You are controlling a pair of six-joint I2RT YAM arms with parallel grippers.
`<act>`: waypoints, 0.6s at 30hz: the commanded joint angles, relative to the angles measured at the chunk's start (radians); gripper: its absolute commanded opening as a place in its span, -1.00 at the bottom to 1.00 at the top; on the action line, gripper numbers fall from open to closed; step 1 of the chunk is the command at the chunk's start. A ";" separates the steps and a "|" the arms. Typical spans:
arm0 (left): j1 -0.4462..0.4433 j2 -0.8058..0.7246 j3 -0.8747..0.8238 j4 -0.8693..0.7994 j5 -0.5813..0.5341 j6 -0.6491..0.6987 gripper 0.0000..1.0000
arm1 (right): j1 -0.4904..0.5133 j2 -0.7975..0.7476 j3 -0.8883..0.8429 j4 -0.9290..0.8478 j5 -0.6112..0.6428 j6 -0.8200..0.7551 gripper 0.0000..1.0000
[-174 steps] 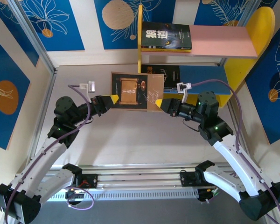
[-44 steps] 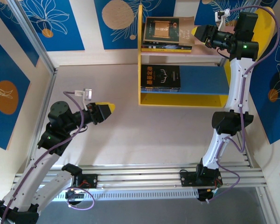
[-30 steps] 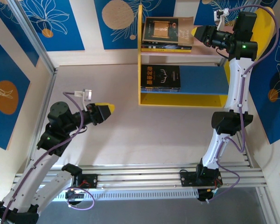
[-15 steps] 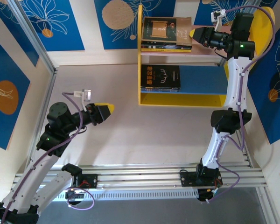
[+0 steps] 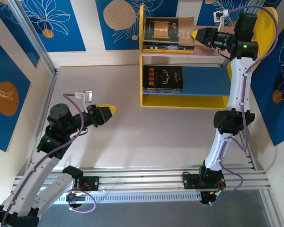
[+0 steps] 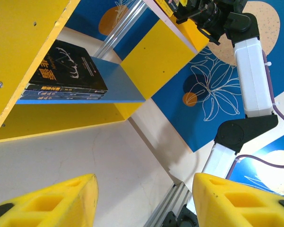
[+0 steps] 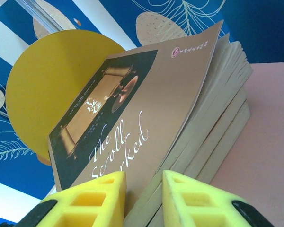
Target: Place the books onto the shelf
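1. Pink top board (image 7: 267, 142) holds the brown book (image 5: 169, 30) on a stack (image 7: 227, 118) — from above, my right claw (image 5: 195, 34) meets its edge.
2. Wrist view: its corner sits between my fingers (image 7: 90, 198) — clamped or not, I cannot tell.
3. Left claw (image 5: 110, 110) gapes empty over the table (image 5: 146, 127).

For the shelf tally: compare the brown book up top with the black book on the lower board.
The brown book lies on the pink board, its edge between the right gripper's fingers; the black book lies on the blue board, untouched. Both top a stack.
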 commanded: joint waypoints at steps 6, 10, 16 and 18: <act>-0.002 -0.011 0.015 0.022 -0.004 0.013 0.11 | 0.028 -0.020 -0.005 -0.039 -0.158 -0.040 -0.48; -0.002 -0.011 0.012 0.023 -0.005 0.011 0.11 | 0.027 -0.042 -0.038 -0.039 -0.172 -0.055 -0.49; -0.002 -0.011 0.011 0.024 -0.005 0.011 0.11 | 0.026 -0.062 -0.059 -0.050 -0.193 -0.078 -0.49; -0.002 -0.011 0.009 0.026 -0.005 0.011 0.11 | 0.024 -0.065 -0.064 -0.049 -0.206 -0.080 -0.50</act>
